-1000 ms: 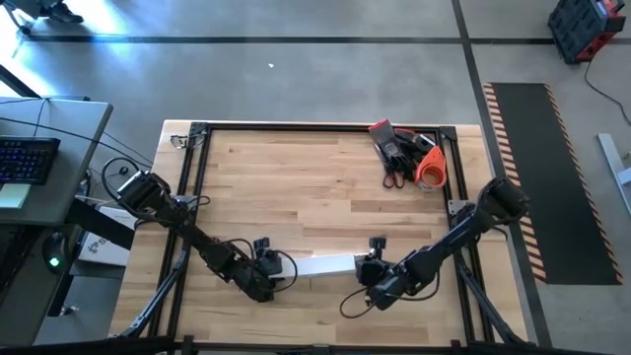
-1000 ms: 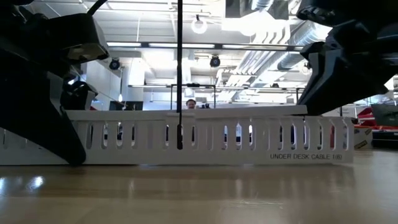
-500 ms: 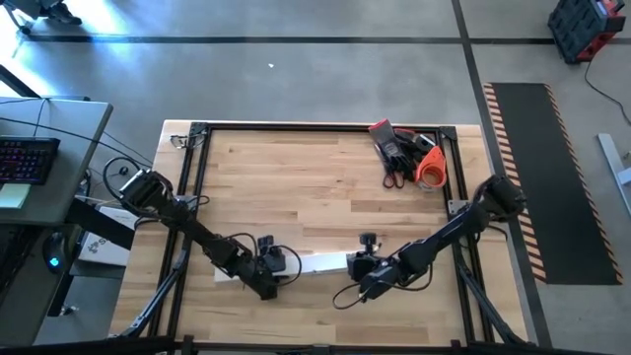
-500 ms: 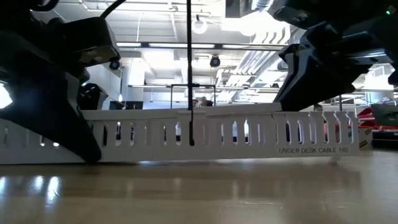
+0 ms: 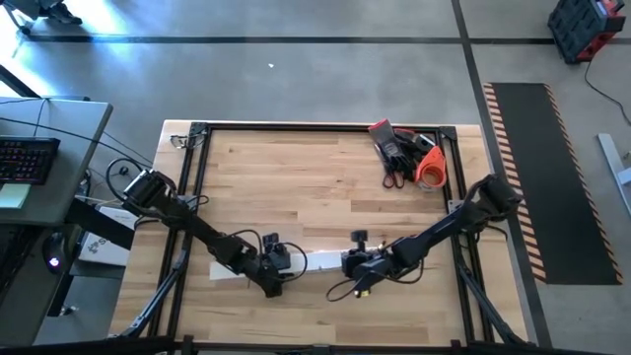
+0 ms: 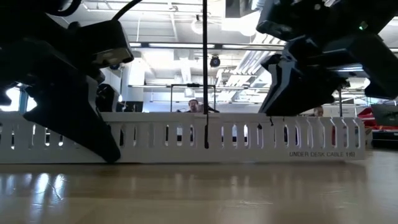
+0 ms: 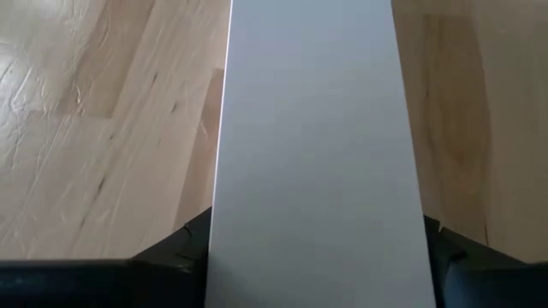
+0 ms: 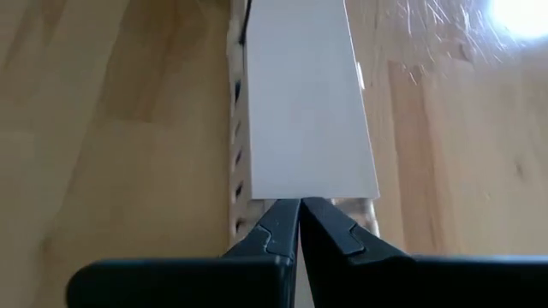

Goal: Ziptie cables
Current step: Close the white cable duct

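A long flat white plastic channel strip (image 5: 314, 261) lies on the wooden table near its front edge. In the low view it stands on its lower edge as a slotted white wall (image 6: 236, 137). My left gripper (image 5: 279, 263) is at its left part, with one finger on each side of it (image 7: 317, 248). My right gripper (image 5: 351, 264) is shut, its tips at the end of the strip's flat top (image 8: 300, 204). The bunch of thin cables does not show in any view. A thin black line (image 6: 205, 74) hangs in front of the channel. My left gripper holds the white strip across its width, one finger at each long edge (image 7: 214, 239), and the fingers slant down to the strip. The strip covers the inner faces of the fingers. The strip rests on the table. My right gripper's shut fingertips (image 8: 278, 224) meet the short end edge of the strip's flat top (image 8: 304, 190), coming slanted down from the table's right. The slotted side wall (image 8: 235, 154) runs on under the fingers.
A red, black and orange heap of tools (image 5: 404, 153) lies at the table's far right corner. Black frame rails (image 5: 197, 177) run along the table's left, right and far edges. A desk with a keyboard (image 5: 25, 158) stands left of the table. Bare wood lies in the table's middle.
My right gripper has gone toward the table's left edge and slightly toward its far edge, along the strip. My left gripper has gone a little toward the right, so the two grippers are closer. The strip's top edge, tilted before, now stands level, and the strip has slid slightly right.
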`<action>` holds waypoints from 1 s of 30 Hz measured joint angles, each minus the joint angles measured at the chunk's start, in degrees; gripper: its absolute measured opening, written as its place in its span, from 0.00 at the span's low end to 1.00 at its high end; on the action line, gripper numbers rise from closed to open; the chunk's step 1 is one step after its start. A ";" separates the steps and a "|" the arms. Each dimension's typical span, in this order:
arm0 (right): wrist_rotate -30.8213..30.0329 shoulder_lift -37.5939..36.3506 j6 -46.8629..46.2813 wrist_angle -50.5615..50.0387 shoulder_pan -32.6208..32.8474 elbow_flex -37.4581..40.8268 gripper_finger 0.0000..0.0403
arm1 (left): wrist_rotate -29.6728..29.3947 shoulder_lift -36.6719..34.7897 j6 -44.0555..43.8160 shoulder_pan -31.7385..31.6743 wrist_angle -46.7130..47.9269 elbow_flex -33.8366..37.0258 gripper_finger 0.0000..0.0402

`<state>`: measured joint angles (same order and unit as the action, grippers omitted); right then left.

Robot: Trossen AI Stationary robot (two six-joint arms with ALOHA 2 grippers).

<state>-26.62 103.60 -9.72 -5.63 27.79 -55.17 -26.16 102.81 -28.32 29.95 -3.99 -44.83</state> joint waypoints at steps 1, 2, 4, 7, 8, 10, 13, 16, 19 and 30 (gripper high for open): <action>0.27 0.27 0.12 0.99 -0.07 -0.01 0.00 | -0.06 0.32 0.19 0.00 0.15 -0.29 0.49; 0.33 0.61 0.28 2.07 -0.12 -0.01 0.00 | -0.06 0.85 0.44 -0.06 0.13 -0.56 0.49; 0.36 1.13 0.97 3.84 -0.13 -0.01 0.00 | -0.02 1.73 0.88 -0.29 0.11 -1.24 0.49; 0.41 1.15 1.70 4.09 -0.13 -0.01 0.00 | 0.28 3.31 0.96 -0.68 -0.33 -2.38 0.49; 0.41 1.17 2.04 4.09 -0.13 -0.01 0.00 | 0.35 3.58 0.96 -0.70 -0.48 -2.62 0.49; 0.45 1.15 2.28 4.09 -0.17 -0.01 0.00 | 0.27 3.97 0.85 -0.70 -0.52 -3.05 0.49; 1.36 1.15 3.16 4.14 -0.37 -0.01 0.00 | 0.33 4.15 1.48 -0.73 -0.25 -3.80 0.49; 1.67 1.15 3.80 4.79 -0.37 -0.01 0.00 | 0.65 4.33 2.07 -1.07 -0.21 -4.41 0.49; 1.76 1.17 5.10 5.43 -0.45 -0.01 0.00 | 1.44 4.37 2.32 -1.72 -0.52 -4.44 0.49; 3.28 3.50 6.97 8.71 -1.61 -0.03 0.00 | 1.79 4.88 3.27 -2.31 -1.77 -4.51 0.49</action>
<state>-23.35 107.11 -2.75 3.08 26.17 -55.20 -24.37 107.69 -25.05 27.64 -5.76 -49.34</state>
